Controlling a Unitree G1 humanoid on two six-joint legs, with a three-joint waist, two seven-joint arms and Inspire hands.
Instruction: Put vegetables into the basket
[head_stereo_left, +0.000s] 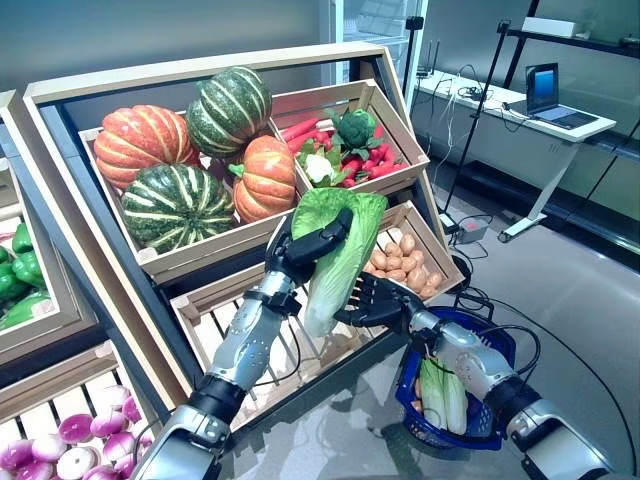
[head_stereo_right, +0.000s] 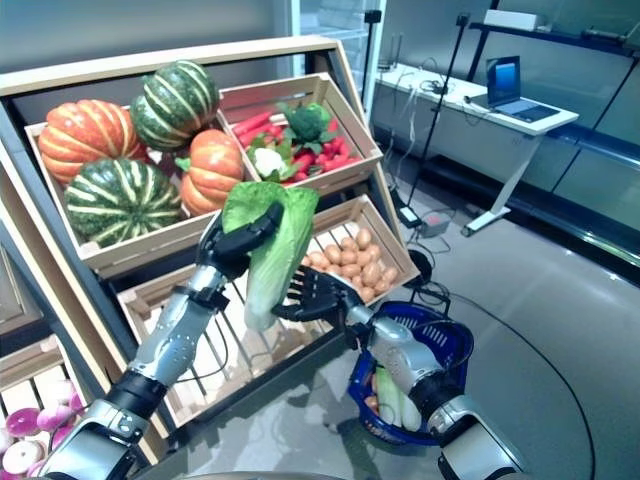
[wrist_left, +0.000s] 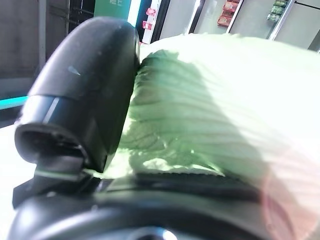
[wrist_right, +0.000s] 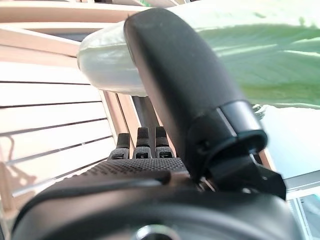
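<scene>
From the left eye, a slanted wooden rack (head_stereo_left: 60, 190) fills the view. Its top left crate holds pumpkins (head_stereo_left: 190, 150), orange and striped green; the top right crate holds carrots (head_stereo_left: 375, 160), broccoli and cauliflower. Lower right, potatoes (head_stereo_left: 405, 262) fill a crate. Onions (head_stereo_left: 70, 440) lie at the rack's lower left corner, peppers (head_stereo_left: 20, 270) at its left edge. A desk with a laptop (head_stereo_left: 550, 95) stands well behind.

The left hand (head_stereo_left: 305, 245) is curled round a cabbage (head_stereo_left: 335, 255), held in the air before the lower crates, leafy end up, pale stem end down, long axis nearly upright. The right hand (head_stereo_left: 375, 300) sits just beside the stem end with fingers spread; contact cannot be told here. A blue basket (head_stereo_left: 500, 345) stands beneath the right arm, below the cabbage, with another cabbage inside.

The right eye shows the same layout.

The left wrist view shows the thumb (wrist_left: 85, 95) pressed against green leaf.

The right wrist view shows the right thumb (wrist_right: 185, 95) in front of the pale stem, fingers straight beneath.
</scene>
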